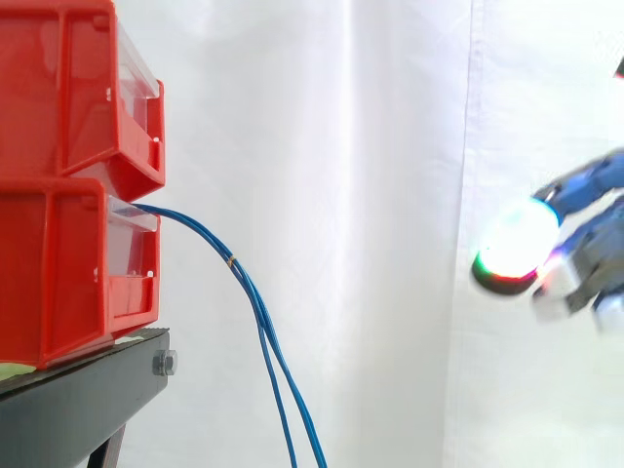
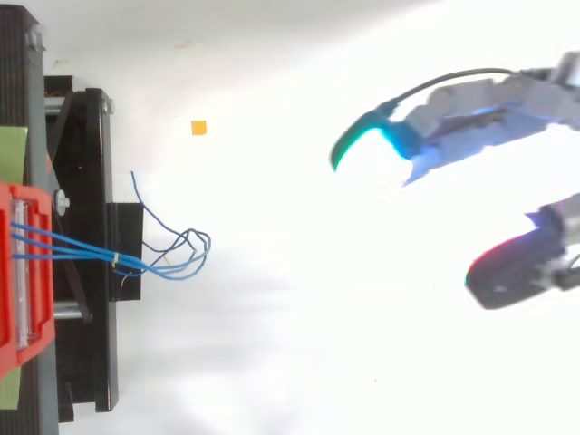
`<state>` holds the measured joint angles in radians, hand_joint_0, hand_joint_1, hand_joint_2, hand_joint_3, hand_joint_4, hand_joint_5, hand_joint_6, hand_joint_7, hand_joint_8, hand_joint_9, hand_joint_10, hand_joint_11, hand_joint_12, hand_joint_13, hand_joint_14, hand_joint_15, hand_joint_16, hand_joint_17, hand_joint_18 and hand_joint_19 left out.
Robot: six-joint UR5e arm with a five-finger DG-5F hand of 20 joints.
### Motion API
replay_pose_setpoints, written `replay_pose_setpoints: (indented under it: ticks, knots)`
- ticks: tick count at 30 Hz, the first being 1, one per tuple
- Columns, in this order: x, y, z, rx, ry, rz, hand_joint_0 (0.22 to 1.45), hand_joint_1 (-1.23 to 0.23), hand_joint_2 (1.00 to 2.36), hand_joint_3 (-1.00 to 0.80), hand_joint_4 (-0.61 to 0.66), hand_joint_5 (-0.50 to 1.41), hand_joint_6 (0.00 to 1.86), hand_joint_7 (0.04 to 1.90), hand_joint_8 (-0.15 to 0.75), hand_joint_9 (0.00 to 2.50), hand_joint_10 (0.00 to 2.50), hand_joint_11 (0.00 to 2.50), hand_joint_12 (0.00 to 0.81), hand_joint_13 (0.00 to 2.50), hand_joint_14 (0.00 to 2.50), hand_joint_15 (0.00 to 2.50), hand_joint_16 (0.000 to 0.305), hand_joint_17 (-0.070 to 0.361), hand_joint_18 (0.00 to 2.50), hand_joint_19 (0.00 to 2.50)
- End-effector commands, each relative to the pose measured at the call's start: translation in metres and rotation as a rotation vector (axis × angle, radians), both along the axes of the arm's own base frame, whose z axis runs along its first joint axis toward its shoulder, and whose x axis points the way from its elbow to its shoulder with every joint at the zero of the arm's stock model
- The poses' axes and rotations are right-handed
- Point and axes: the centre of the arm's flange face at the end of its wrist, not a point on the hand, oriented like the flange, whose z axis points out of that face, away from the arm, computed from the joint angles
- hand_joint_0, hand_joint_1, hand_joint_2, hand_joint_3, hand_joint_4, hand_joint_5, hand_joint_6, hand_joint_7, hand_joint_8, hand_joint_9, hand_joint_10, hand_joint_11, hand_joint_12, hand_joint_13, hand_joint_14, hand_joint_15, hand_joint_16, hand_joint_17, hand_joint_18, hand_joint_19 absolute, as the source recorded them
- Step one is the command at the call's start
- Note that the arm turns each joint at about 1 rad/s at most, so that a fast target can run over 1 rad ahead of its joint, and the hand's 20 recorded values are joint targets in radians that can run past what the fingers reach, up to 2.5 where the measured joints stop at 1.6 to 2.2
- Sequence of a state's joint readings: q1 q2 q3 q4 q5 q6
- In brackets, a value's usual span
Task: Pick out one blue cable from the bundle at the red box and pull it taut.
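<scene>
- You have the hand (image 2: 471, 116) nearest the top camera, entering from the right edge; in the side view it also sits at the right edge, about level with the lower bin (image 1: 58, 278).
- Its fingers (image 2: 426, 122) are spread wide and hold nothing; from above, one tip glows cyan-green and the opposing tip glows magenta-red, with a broad gap between them; from the side, one tip glows white with green and red.
- The cables (image 1: 255, 302) are blue; they leave the front of the lower bin, arc over and hang down past the stand (image 1: 78, 405), running out of the bottom edge of the side view.
- A small tie (image 1: 231, 259) binds them just below the bend.
- From above, they run right from the bin across the stand and curl into loose loops just past its edge; one thin end strays off on its own.
- The hand is well apart from the cables, off to their right; it touches none of them.
- The upper bin (image 1: 58, 88) sits stacked on the lower one; both rest on the stand before the curtain (image 1: 341, 195).
- A small orange square (image 2: 198, 128) lies between stand and hand, nearer the stand.
</scene>
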<state>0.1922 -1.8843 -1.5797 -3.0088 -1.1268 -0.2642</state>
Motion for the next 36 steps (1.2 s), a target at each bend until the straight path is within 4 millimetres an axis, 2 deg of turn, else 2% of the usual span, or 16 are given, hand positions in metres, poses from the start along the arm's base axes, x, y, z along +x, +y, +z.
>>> replay_pose_setpoints:
  ticks: [1,4,12,15,18,21,24,27,28,29,33,36]
  knots:
    - [0.029,0.003,-0.031,-0.004,-0.084,-0.012,0.54,-0.56,1.00,-0.48,0.15,-0.21,0.50,0.67,0.236,0.61,0.01,0.20,0.273,0.50,0.00,0.14,0.038,0.085,0.42,0.50]
    - [0.038,0.004,-0.037,-0.027,-0.123,-0.025,0.54,-0.56,1.00,-0.49,0.15,-0.22,0.50,0.68,0.233,0.61,0.01,0.19,0.273,0.50,0.00,0.14,0.038,0.085,0.42,0.50]
    - [0.045,-0.001,-0.030,-0.171,-0.160,-0.098,0.54,-0.57,1.00,-0.49,0.15,-0.22,0.50,0.68,0.232,0.61,0.01,0.20,0.274,0.50,0.00,0.14,0.038,0.085,0.42,0.49]
    - [0.053,0.000,-0.041,-0.208,-0.173,-0.108,0.54,-0.57,1.00,-0.49,0.15,-0.22,0.50,0.68,0.232,0.61,0.01,0.20,0.275,0.50,0.01,0.14,0.038,0.085,0.42,0.51]
    - [0.065,0.003,-0.065,-0.202,-0.178,-0.107,0.54,-0.57,1.00,-0.49,0.15,-0.22,0.50,0.68,0.231,0.60,0.01,0.20,0.276,0.50,0.00,0.14,0.038,0.085,0.42,0.50]
    - [0.083,0.007,-0.077,-0.178,-0.209,-0.105,0.54,-0.56,1.00,-0.49,0.15,-0.22,0.50,0.68,0.235,0.61,0.01,0.20,0.275,0.50,0.01,0.14,0.038,0.085,0.42,0.50]
    - [0.089,0.012,-0.081,-0.173,-0.211,-0.085,0.54,-0.56,1.00,-0.49,0.15,-0.22,0.50,0.68,0.234,0.60,0.01,0.20,0.276,0.50,0.00,0.14,0.038,0.084,0.42,0.50]
    - [0.100,0.019,-0.099,-0.171,-0.208,-0.069,0.54,-0.56,1.00,-0.49,0.15,-0.22,0.50,0.68,0.233,0.61,0.01,0.20,0.276,0.49,0.00,0.14,0.038,0.085,0.42,0.51]
    - [0.100,0.019,-0.099,-0.171,-0.208,-0.069,0.54,-0.56,1.00,-0.49,0.15,-0.22,0.50,0.68,0.233,0.61,0.01,0.20,0.276,0.49,0.01,0.14,0.038,0.085,0.42,0.50]
    - [0.110,0.019,-0.109,-0.157,-0.210,-0.065,0.54,-0.56,1.00,-0.49,0.15,-0.22,0.50,0.68,0.235,0.61,0.01,0.20,0.276,0.49,0.01,0.14,0.038,0.084,0.42,0.49]
    - [0.129,0.025,-0.115,-0.096,-0.239,-0.018,0.54,-0.56,1.00,-0.49,0.15,-0.22,0.50,0.68,0.235,0.61,0.01,0.20,0.276,0.49,0.01,0.14,0.038,0.085,0.41,0.50]
    - [0.130,0.027,-0.114,-0.094,-0.248,-0.015,0.54,-0.56,1.00,-0.49,0.15,-0.21,0.50,0.68,0.234,0.61,0.01,0.20,0.277,0.49,0.01,0.14,0.038,0.085,0.42,0.51]
